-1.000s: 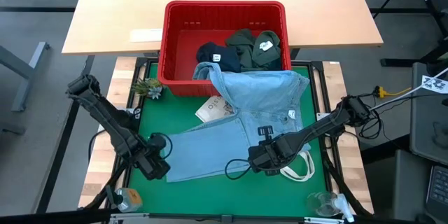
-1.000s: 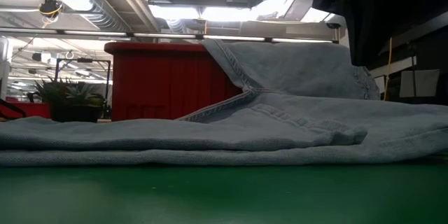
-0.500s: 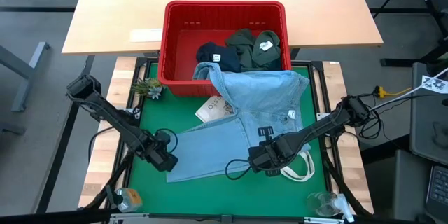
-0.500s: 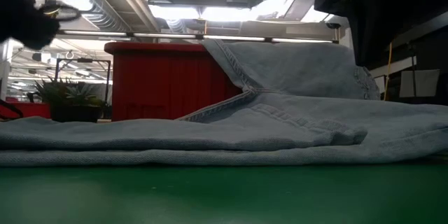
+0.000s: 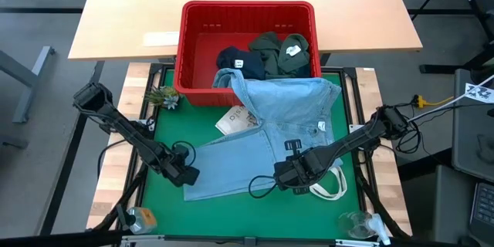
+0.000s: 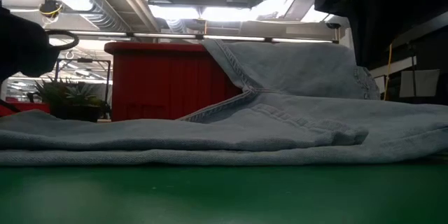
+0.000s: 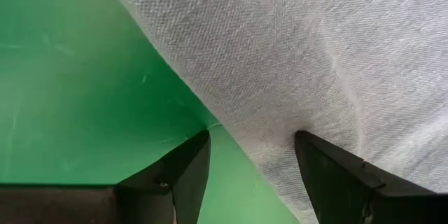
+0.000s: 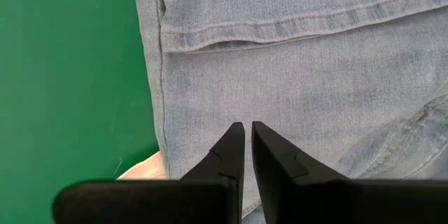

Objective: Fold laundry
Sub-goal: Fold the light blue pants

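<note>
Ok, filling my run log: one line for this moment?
left gripper: part open at jeans' folded edge | right gripper: shut, over jeans

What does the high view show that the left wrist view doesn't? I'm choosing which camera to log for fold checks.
Only the high view shows the red basket holding navy and olive garments, the tote bag, and the right gripper, shut, over the denim. Only the left wrist view shows the left gripper with fingers part open astride the cloth's edge. Both show the light blue denim garment on the green mat.
</note>
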`<act>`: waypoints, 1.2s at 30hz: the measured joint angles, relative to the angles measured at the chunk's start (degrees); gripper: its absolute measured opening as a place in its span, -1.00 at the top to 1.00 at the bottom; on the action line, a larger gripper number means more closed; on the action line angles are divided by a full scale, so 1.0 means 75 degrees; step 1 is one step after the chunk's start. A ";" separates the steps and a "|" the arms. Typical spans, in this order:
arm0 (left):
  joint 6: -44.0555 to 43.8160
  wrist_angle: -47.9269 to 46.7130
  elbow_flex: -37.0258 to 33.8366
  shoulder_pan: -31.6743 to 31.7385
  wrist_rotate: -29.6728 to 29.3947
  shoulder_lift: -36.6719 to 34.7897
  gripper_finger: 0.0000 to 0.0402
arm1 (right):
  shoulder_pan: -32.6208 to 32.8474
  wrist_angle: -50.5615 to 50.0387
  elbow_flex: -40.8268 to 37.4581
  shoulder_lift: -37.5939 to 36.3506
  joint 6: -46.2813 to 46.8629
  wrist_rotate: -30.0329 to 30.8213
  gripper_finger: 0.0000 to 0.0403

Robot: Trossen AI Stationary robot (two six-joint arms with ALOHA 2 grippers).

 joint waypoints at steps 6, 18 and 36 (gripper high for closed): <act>0.0000 0.0059 -0.0018 -0.0002 -0.0053 0.0000 -0.02 | 0.0000 0.0003 0.0000 0.0000 -0.0001 0.0003 0.85; 0.0005 0.0177 -0.0024 0.0007 -0.0077 0.0006 0.65 | 0.0003 0.0006 0.0003 0.0000 -0.0001 0.0038 0.85; -0.0264 -0.1176 0.0603 -0.0788 0.1342 -0.0240 0.99 | 0.0049 0.0263 -0.0636 -0.0823 -0.0018 0.0415 0.85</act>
